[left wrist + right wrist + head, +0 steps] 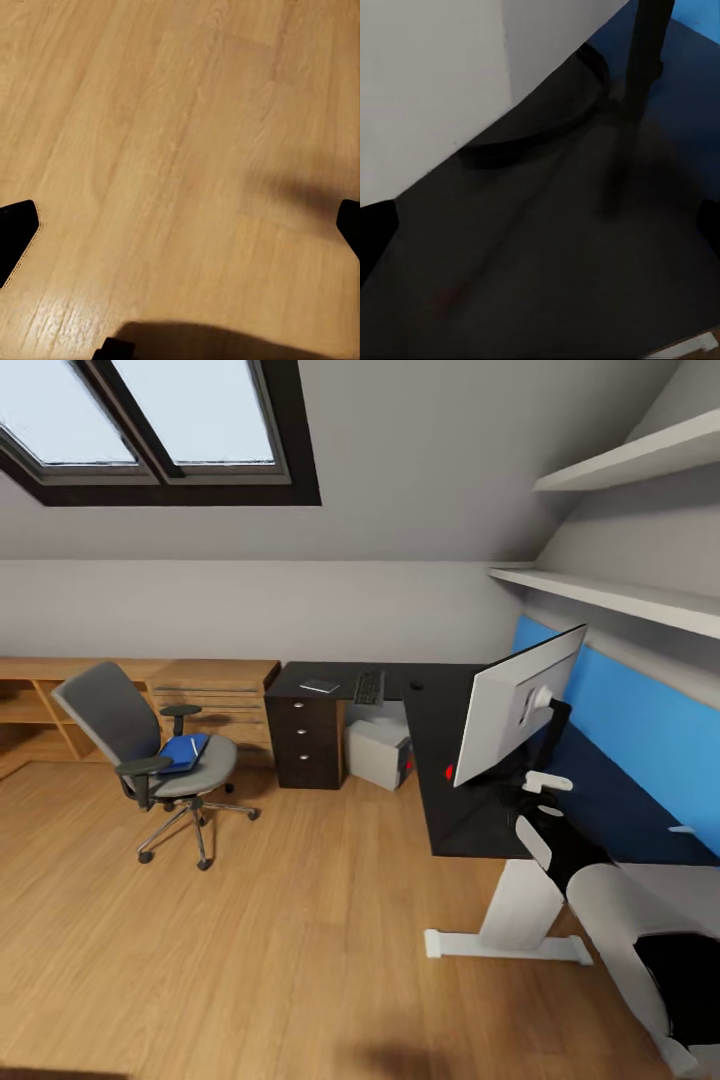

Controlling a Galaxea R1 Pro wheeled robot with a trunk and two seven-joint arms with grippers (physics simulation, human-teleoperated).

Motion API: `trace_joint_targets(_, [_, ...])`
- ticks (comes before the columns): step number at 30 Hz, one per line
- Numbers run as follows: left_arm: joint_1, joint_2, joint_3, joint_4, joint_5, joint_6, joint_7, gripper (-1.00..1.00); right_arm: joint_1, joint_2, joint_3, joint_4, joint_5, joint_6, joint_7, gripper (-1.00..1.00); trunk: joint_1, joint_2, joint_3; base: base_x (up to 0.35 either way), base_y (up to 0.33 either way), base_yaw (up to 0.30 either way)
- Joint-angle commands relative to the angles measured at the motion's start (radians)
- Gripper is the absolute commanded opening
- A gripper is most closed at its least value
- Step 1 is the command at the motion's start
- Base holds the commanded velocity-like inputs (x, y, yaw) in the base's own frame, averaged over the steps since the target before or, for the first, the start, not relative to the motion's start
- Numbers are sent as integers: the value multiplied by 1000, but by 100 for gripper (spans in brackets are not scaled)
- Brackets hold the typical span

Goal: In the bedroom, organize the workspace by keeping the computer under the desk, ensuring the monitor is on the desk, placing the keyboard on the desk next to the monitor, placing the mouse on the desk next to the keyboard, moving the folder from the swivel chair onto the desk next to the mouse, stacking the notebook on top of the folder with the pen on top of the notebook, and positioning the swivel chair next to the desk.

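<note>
**Monitor at risk of tipping while my right arm works behind it**

From my head view, the monitor [510,710] stands on the near wing of the desk [470,800], its pale back toward me and my right arm reaching in beside its stem. The keyboard [369,687] and notebook [320,685] lie on the far wing, the computer [380,752] sits beneath it, and the folder [186,752] with the pen [194,746] on it waits on the swivel chair [150,755], well apart from the desk. A careless sweep of my arm could, I judge, knock the screen over.

My left wrist view shows bare wooden floor [165,150] between two dark fingertips [15,232] spread wide, holding nothing.

My right wrist view looks at the monitor's stem [649,45] and curved-leg base on the desk top; the right gripper [547,240] has its fingers parted and empty, close to the screen's rear panel. Closing blindly here might catch the stem and drag the monitor off the edge
</note>
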Motion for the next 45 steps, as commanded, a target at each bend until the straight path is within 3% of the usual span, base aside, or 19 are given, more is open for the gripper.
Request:
trace_joint_targets(1, [-1, 1, -9, 0, 5, -4, 7, 100, -1, -1, 8, -30, -7, 44, -8, 100, 0, -1, -1, 0, 239, 0])
trace_joint_targets(6, [-1, 0, -10, 0, 5, -4, 7, 100, -1, 5, 9, -88, -8, 102, -8, 100, 0, -1, -1, 0, 259, 0])
trace_joint_targets(11, [-1, 0, -10, 0, 5, -4, 7, 100, 0, 31, 8, -150, -5, 123, -16, 100, 0, -1, -1, 0, 115, 0])
trace_joint_targets(15, [-1, 0, -10, 0, 5, -4, 7, 100, 12, 43, 7, -193, -5, 125, -65, 100, 0, -1, -1, 0, 38, 0])
trace_joint_targets(23, [-1, 0, -10, 0, 5, -4, 7, 100, 63, 49, 9, -247, -5, 71, -133, 100, 0, -1, -1, 0, 9, 0])
trace_joint_targets(28, [-1, 0, -10, 0, 5, -4, 7, 100, 90, 53, 11, -267, -2, 35, -143, 100, 0, -1, -1, 0, 2, 0])
trace_joint_targets(34, [-1, 0, -9, 0, 5, -4, 7, 100, 117, 79, 12, -292, 10, 2, -147, 100, 0, -1, -1, 0, 0, 0])
trace_joint_targets(38, [-1, 0, -9, 0, 5, -4, 7, 100, 148, 88, 13, -337, 37, -11, -148, 100, 0, -1, -1, 0, 0, 0])
trace_joint_targets(45, [-1, 0, -9, 0, 5, -4, 7, 100, 298, 95, 17, -538, 176, -20, -149, 100, 0, -1, -1, 0, 126, 0])
